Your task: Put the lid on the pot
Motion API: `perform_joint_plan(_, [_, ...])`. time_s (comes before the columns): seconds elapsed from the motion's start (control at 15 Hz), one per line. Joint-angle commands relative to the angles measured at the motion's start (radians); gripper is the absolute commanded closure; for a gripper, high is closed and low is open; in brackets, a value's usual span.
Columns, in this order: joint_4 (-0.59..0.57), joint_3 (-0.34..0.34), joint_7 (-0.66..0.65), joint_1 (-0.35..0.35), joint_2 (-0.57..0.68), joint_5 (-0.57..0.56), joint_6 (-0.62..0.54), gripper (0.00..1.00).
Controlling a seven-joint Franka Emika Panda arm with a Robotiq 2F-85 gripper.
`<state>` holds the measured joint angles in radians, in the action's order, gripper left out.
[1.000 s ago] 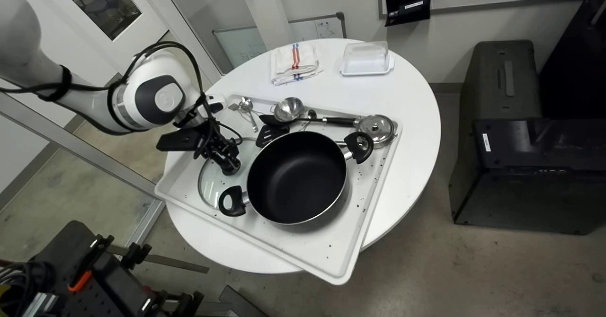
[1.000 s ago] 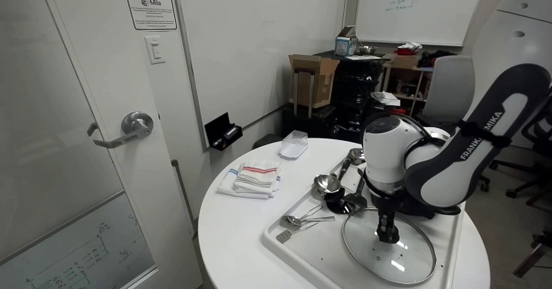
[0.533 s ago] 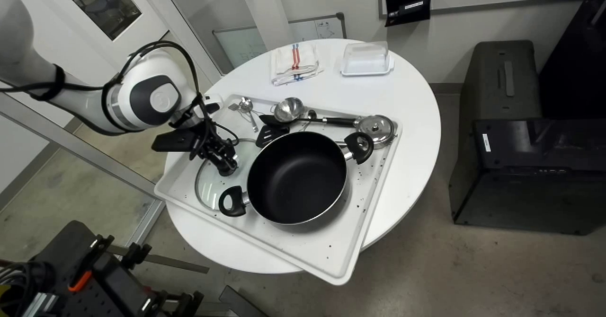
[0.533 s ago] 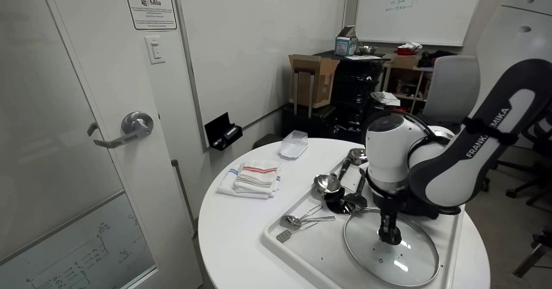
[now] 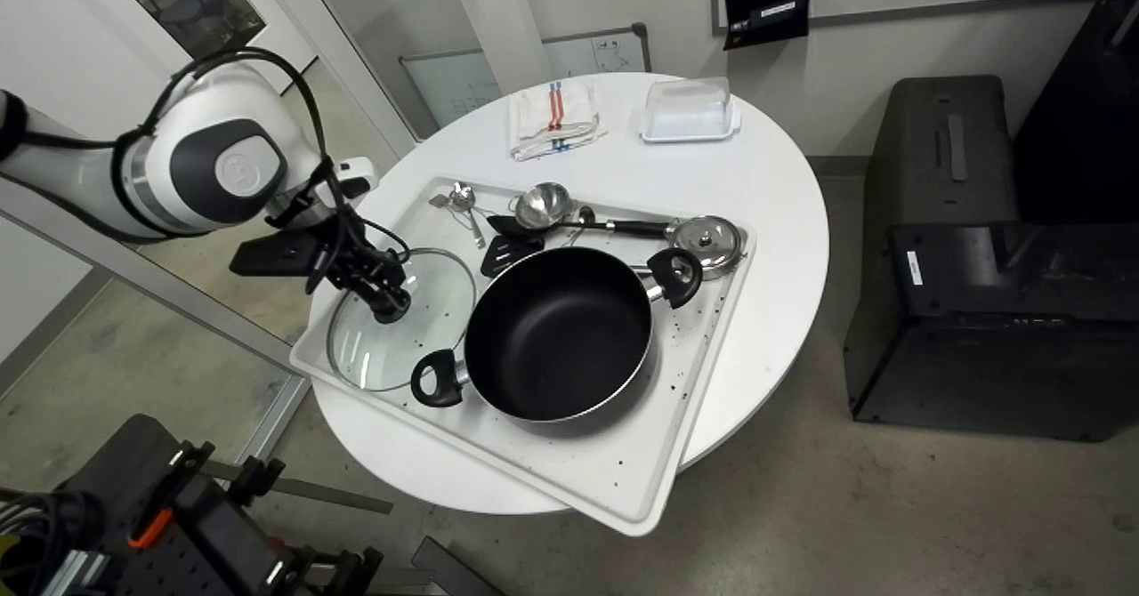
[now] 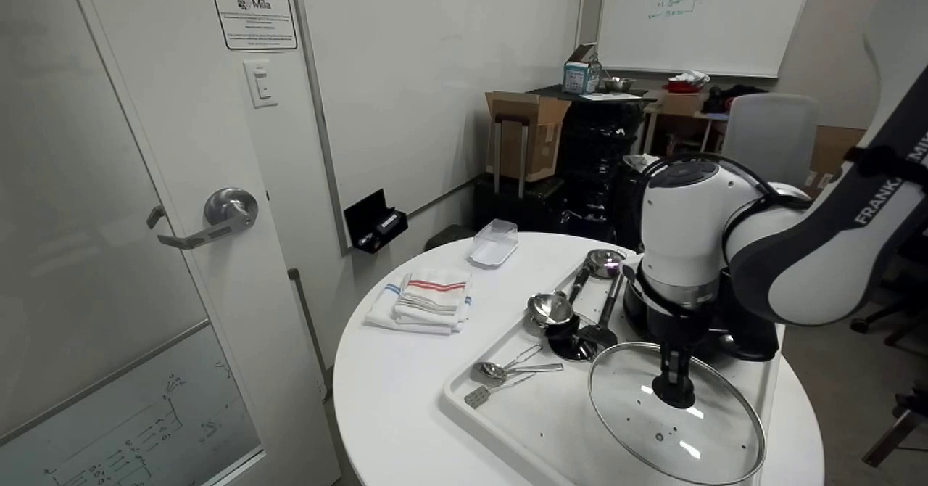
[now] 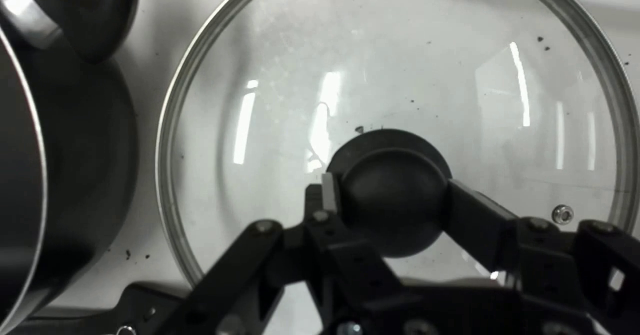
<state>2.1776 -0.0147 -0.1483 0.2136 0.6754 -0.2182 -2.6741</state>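
Note:
The lid, a clear glass disc with a metal rim, shows in both exterior views [image 5: 436,289] [image 6: 681,435] and in the wrist view [image 7: 425,75]. My gripper [image 7: 392,195] is shut on the lid's dark round knob [image 7: 395,205], one finger on each side. The gripper also shows over the lid in both exterior views [image 5: 391,307] [image 6: 676,384]. The lid appears raised a little above the tray, beside the pot. The wide black pot [image 5: 561,334] stands uncovered on the tray, and its wall and rim show at the left of the wrist view [image 7: 85,155]. The arm mostly hides the pot in an exterior view.
The pot's side handle [image 5: 436,378] stands close to the lid's rim. The white tray [image 5: 569,480] also holds a black spatula [image 5: 507,253], a metal ladle or strainer [image 5: 543,206], a small lidded metal pan [image 5: 707,242] and small utensils [image 6: 493,371]. Folded towels [image 6: 428,301] and a clear-covered dish [image 5: 687,111] lie farther off.
The gripper and the lid have moved together, away from the pot, leftward in an exterior view. The lid seems to have risen. The pot and utensils have stayed still.

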Motion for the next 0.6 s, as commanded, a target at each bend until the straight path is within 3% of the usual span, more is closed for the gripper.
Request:
perform_joint_plan(0.0, [0.124,-0.033,0.053,-0.034,-0.163,0.040,-0.009,0.73])
perform_joint_plan(0.53, [0.204,-0.036,0.088,-0.100,-0.376,0.101,0.046,0.73])
